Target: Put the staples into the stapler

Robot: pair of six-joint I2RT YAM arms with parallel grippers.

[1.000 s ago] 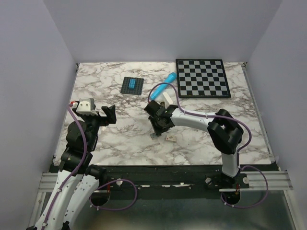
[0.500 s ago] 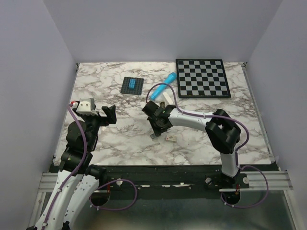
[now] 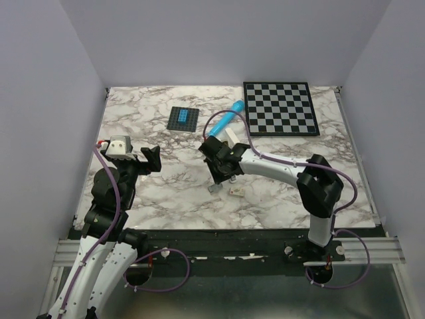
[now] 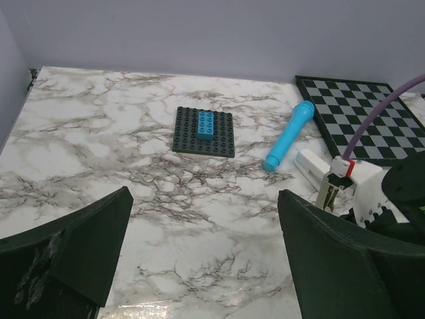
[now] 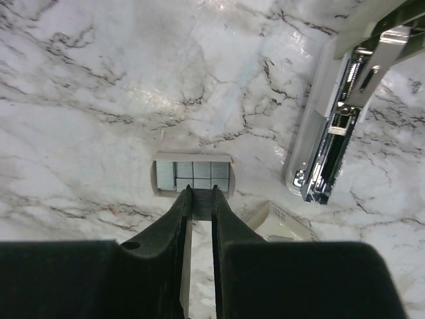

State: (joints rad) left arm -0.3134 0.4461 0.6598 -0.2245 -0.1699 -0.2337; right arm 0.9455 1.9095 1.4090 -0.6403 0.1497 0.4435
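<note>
My right gripper stands at the staples, grey blocks in a small cream tray near the stapler, which lies sprung open, metal rail showing. The jaws are narrowed to a slit and appear to pinch one grey strip. I judge pickup is in hand; next, the strip needs lifting and lining up along the rail. My left gripper hangs spread wide, empty.

A lab test cell: marble-patterned table walled by plain panels (calibration-style checkerboard included).
</note>
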